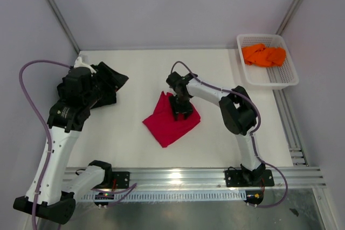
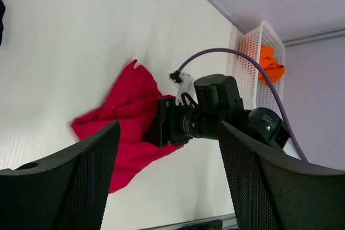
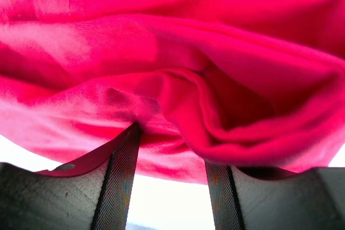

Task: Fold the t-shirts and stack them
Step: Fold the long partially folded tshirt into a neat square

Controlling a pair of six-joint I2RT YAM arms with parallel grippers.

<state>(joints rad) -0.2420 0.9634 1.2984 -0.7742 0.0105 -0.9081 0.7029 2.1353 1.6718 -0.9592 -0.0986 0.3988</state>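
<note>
A crimson-red t-shirt lies bunched in a rough square at the table's middle. My right gripper stands on its right part, pointing down. In the right wrist view its fingers are apart, open, with red folds lying across their tips and bare table showing between them. A black t-shirt sits folded at the far left. My left gripper hovers by it, open and empty, facing the red shirt. An orange t-shirt lies in the basket.
The white mesh basket stands at the back right corner. An aluminium rail runs along the near edge, another down the right side. Purple cables loop from both arms.
</note>
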